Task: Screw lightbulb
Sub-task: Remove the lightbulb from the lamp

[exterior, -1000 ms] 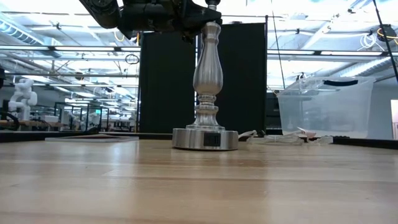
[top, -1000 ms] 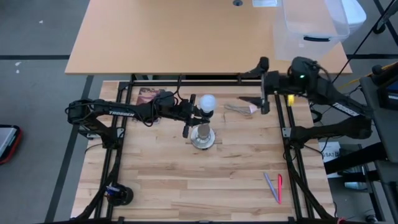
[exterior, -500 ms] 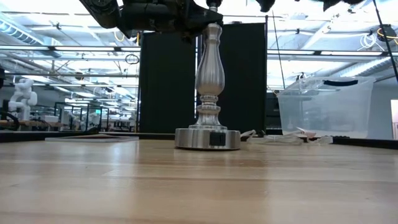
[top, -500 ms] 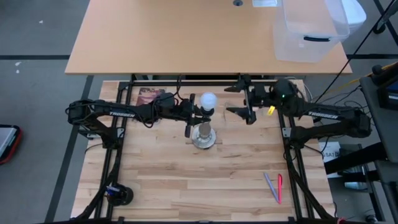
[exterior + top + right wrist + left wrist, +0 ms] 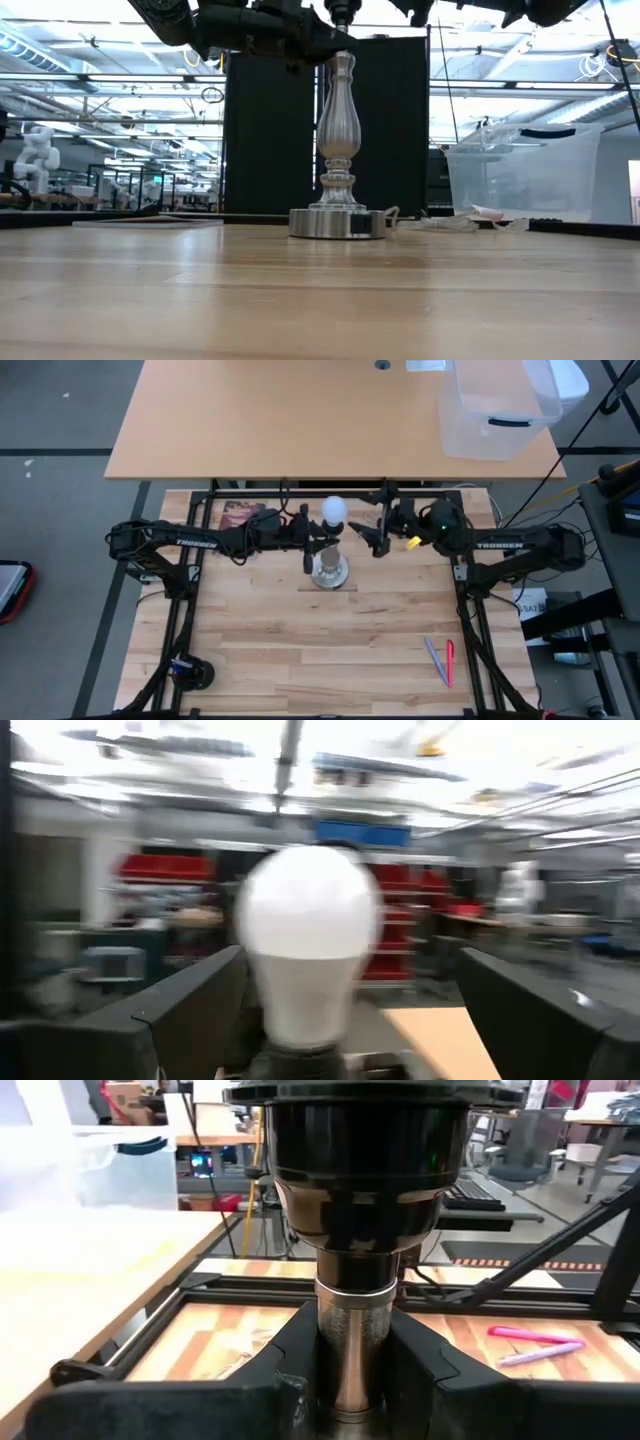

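your left gripper (image 5: pixel 311 549) is clamped on the silvery lamp stand (image 5: pixel 337 150), its fingers (image 5: pixel 420 1365) hugging the metal neck just under the dark socket (image 5: pixel 365 1170). the stand's round base (image 5: pixel 329 572) sits on the wooden table (image 5: pixel 380 630) near the middle. the lightbulb (image 5: pixel 333 510) stands upright on top of the socket, white globe up; you cannot tell how deep its screw base sits. your right gripper (image 5: pixel 366 536) is beside the bulb on the right arm's side, fingers spread wide and apart from it; in the right wrist view the lightbulb (image 5: pixel 308 945) shows between its two fingers (image 5: pixel 190 1010) with gaps on both sides. further toward the front right of the table lie two pens (image 5: pixel 441 660). beyond the work frame, a clear plastic bin (image 5: pixel 500 405) sits on the far tabletop.
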Robot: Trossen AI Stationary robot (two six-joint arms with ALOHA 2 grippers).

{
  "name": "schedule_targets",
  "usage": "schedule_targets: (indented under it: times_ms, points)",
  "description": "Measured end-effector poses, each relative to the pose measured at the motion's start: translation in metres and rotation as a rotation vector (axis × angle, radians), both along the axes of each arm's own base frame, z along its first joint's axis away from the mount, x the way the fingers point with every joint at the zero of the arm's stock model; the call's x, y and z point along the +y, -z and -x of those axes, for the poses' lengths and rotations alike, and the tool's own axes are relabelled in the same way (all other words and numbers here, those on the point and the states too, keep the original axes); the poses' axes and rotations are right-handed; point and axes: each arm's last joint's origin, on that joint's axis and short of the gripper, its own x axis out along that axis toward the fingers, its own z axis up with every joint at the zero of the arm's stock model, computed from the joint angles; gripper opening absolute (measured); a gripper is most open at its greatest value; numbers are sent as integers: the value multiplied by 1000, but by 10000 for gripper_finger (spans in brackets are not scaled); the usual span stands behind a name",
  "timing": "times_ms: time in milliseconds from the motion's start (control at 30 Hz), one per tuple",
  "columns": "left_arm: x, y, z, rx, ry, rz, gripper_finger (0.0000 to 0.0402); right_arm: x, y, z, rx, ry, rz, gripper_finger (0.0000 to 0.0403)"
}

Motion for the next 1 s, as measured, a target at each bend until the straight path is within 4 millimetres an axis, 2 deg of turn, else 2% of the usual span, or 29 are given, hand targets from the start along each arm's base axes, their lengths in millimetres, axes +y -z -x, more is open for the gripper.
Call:
schedule_targets:
  times_ms: [67,400,1000]
  points:
    - [0,0,0,0,-19,1,72,-1,-1,-3,-2,48,4,353]
    - [4,0,0,3,-125,-2,72,5,-10,-29,1,26,27,353]
    - [8,0,2,7,-300,-16,72,2,-25,-91,105,351,3,353]
